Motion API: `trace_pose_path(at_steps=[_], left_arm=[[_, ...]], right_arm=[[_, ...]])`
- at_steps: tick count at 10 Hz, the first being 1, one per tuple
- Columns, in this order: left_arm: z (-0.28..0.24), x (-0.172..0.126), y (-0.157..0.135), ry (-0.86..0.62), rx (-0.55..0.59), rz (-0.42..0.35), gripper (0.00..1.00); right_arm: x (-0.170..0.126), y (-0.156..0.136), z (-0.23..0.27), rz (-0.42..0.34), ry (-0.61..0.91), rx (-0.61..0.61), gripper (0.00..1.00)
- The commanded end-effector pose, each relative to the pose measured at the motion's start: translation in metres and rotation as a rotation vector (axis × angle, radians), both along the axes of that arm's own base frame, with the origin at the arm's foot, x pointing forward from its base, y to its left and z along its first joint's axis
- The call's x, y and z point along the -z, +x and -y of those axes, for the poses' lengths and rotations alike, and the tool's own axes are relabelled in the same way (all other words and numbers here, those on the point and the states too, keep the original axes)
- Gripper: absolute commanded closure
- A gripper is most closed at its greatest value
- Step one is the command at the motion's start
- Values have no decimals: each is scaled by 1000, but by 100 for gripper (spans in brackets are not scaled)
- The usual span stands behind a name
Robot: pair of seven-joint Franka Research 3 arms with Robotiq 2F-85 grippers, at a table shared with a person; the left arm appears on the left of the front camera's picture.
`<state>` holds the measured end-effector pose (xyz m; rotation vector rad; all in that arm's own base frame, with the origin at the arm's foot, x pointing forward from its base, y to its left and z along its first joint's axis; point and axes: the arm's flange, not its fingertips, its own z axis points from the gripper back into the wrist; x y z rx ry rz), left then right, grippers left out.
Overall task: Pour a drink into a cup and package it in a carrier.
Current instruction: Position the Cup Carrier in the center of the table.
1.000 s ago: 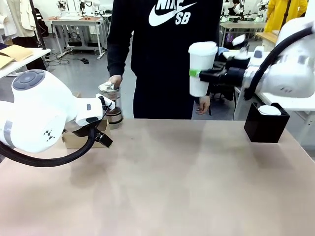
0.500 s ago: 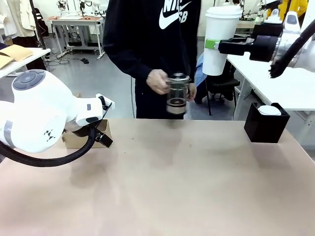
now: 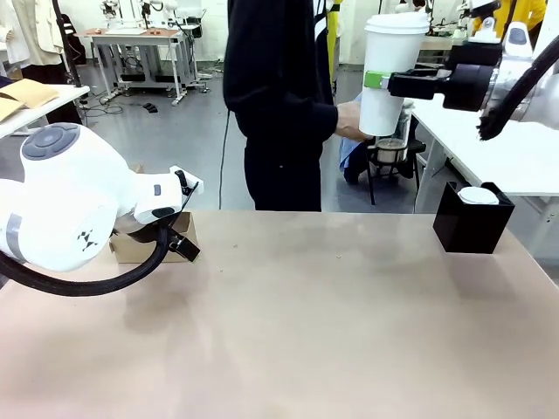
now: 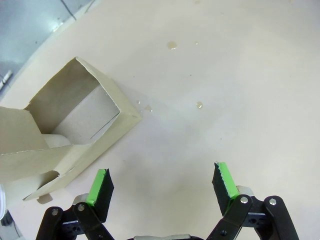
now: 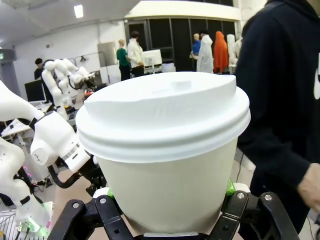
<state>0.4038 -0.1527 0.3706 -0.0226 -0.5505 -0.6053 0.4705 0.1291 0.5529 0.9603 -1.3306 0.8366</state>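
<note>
1. Your right tool (image 3: 377,81) is clamped on the cup (image 3: 389,48), which is lidded, upright and held high beyond the desk's (image 3: 306,332) far right edge.
2. Your left tool (image 4: 162,182) is spread wide and empty, hovering just beside the carrier (image 4: 75,125).
3. The paper cup is likely light and thin-walled, so it'll crush. Grip mid-body under the lid rim, gently.
4. The jar (image 3: 390,150) of drink is just below the cup, by the person. It's glass, so probably heavier and slick.
</note>
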Motion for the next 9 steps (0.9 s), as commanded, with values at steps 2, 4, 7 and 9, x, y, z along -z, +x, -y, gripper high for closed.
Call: trace_pose_path(at_steps=[2,4,7,9], left_arm=[[-1,0,0,-2,-1,-1,0],[-1,0,0,-2,-1,-1,0],[0,0,0,0,0,0,0],[4,-49,-11,37,-79,-6,0]], right_arm=[[-3,0,-1,19,-4,4,19],[-3,0,-1,19,-4,4,19],[-3,0,-1,19,-4,4,19],[-3,0,-1,19,-4,4,19]])
